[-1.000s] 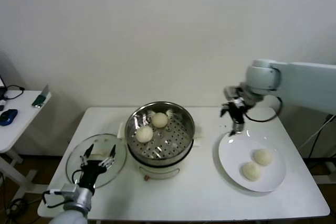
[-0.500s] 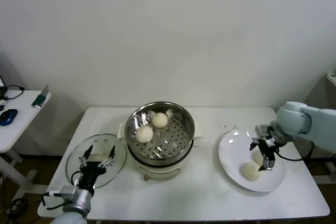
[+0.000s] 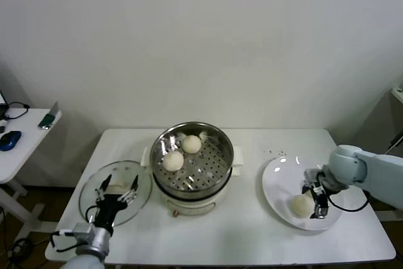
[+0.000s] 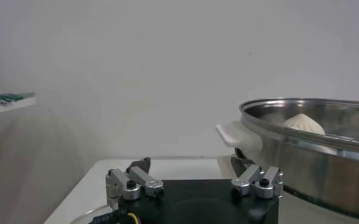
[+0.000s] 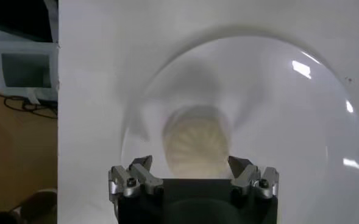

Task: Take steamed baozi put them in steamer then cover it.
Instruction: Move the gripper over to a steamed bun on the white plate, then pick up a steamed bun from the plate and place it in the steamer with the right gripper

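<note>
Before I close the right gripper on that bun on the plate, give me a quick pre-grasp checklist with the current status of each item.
1. Right gripper open: ok, fingers spread wide.
2. Bun centred between the fingers: ok in the right wrist view, one finger to each side of it.
3. Gripper low enough to grip: cannot tell; the head view shows it down at the plate.
4. Second plate bun clear of the fingers: cannot tell, the arm hides it.
5. Room in the steamer: ok, two buns sit towards its left and back and the rest of the floor is bare.
6. Lid off, left gripper away: ok, the lid lies left of the steamer with the open left gripper over it.
</note>
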Action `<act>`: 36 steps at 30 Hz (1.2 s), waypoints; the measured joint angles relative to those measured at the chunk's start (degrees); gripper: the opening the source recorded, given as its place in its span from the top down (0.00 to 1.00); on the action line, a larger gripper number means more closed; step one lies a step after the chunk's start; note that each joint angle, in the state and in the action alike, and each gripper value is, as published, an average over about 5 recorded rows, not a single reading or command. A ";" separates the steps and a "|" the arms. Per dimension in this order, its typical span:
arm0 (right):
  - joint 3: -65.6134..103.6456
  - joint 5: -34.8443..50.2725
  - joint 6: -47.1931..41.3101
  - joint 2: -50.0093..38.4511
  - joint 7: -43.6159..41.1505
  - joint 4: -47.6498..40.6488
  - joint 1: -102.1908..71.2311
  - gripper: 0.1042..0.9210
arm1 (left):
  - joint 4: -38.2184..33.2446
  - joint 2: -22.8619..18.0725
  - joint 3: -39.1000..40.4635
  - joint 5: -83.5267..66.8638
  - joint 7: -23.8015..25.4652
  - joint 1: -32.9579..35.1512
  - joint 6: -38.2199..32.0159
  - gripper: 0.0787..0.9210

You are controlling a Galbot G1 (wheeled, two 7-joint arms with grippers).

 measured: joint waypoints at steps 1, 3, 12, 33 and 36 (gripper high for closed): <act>0.71 -0.15 -0.20 0.13 0.20 -0.25 -0.71 0.12 | -0.01 -0.01 0.01 0.03 0.00 -0.02 0.06 0.12; 1.89 -0.37 -0.50 0.36 0.47 -0.66 -1.80 0.12 | -0.04 -0.03 0.01 0.07 0.00 -0.08 0.17 0.12; 5.16 -0.91 -1.31 0.77 0.87 -1.31 -5.04 0.18 | -0.35 -0.15 -0.03 0.19 -0.03 -0.02 0.26 0.12; -5.77 1.66 11.06 5.75 -4.67 -3.12 15.78 0.29 | -1.06 -0.23 0.18 1.01 0.04 0.07 0.31 0.12; -9.08 3.12 16.06 8.94 -6.11 -3.42 23.29 0.29 | -1.16 -0.27 0.27 1.26 0.08 0.10 0.37 0.12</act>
